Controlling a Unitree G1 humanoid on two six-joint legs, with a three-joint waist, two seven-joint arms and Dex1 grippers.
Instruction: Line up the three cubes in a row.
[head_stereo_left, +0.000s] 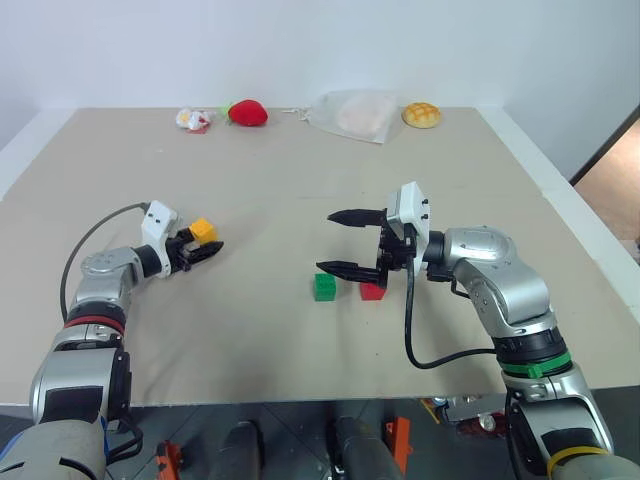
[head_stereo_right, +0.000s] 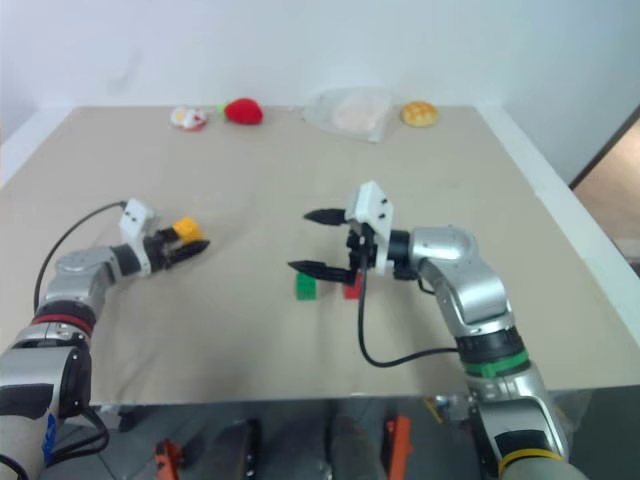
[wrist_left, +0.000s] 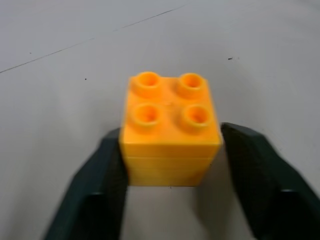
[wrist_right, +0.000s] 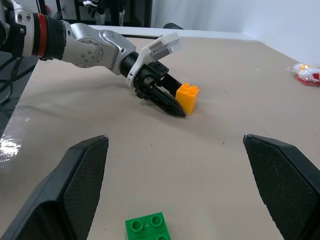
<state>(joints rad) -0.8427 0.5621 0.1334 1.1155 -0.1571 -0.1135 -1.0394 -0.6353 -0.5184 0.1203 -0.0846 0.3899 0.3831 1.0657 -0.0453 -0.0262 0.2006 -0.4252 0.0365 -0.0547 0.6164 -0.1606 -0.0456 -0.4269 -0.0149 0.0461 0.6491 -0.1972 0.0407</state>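
Observation:
The yellow-orange cube (wrist_left: 170, 127) rests on the tan table, studs up, out on the left side. My left gripper (head_stereo_left: 212, 246) is shut on it, one black finger against each side face. The green cube (head_stereo_left: 324, 287) and the red cube (head_stereo_left: 371, 291) sit close together near the table's middle, the red one partly hidden by a finger. My right gripper (head_stereo_left: 324, 240) hovers above those two, pointing left, jaws wide open and holding nothing. In the right wrist view the green cube (wrist_right: 147, 227) lies low between its fingers (wrist_right: 82, 180).
Along the far edge lie a red strawberry toy (head_stereo_left: 247, 112), a small wrapped item (head_stereo_left: 193, 119), a clear plastic bag (head_stereo_left: 352, 113) and a tan bread bun (head_stereo_left: 421, 115). A black cable hangs from the right wrist. Bare tabletop (head_stereo_left: 270, 200) separates the two grippers.

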